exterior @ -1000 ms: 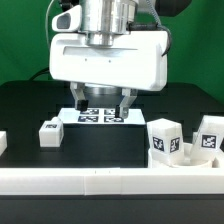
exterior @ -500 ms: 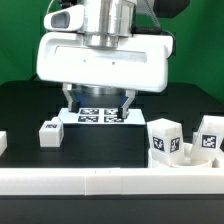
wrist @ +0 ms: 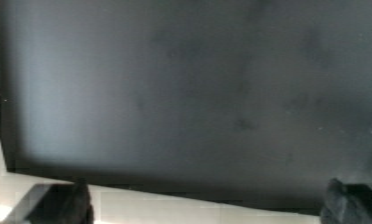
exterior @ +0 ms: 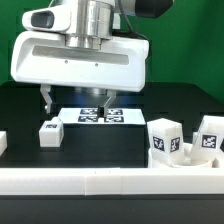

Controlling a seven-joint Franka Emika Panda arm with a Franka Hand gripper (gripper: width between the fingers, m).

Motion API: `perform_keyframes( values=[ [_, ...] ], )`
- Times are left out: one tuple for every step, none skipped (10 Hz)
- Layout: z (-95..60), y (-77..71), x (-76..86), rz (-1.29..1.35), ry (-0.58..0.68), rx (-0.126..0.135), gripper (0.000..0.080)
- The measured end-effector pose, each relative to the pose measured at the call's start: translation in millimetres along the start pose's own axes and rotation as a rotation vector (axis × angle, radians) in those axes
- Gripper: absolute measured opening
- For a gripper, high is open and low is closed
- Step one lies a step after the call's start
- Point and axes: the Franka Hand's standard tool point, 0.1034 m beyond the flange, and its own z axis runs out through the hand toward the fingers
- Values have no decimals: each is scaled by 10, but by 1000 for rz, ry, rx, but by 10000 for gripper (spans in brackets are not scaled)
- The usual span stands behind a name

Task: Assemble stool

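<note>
— Where are the stool parts, and how do they lie?
— I see the small leg [exterior: 49, 133] squat on the table [exterior: 20, 115] at the exterior view's left, tag up; I can't tell its long axis. The middle leg [exterior: 164, 140] and the end leg [exterior: 210, 138] stand upright at the right, just behind the border rail [exterior: 100, 180].
— And the arm?
— My gripper [exterior: 76, 108] points straight down over the table, nearer the exterior camera than the marker board, jaws wide, holding nothing. Bare table lies between the small leg and the middle leg.
</note>
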Motion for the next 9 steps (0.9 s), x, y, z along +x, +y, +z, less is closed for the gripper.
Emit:
perform_keyframes(
  values=[
    [3,13,-6,0,-1,-1,649],
    [25,140,-65,-44,-7,2,649],
    [77,316,-182,-34,-21,1,649],
    [128,439,-275,-19,-36,1,649],
    [165,507,-329,-6,-45,-1,649],
    [163,485,-324,-8,-52,2,649],
    [163,459,-325,-8,-68,12,649],
    [170,448,-350,1,-88,20,649],
    [179,402,-387,24,-162,50,649]
  ],
)
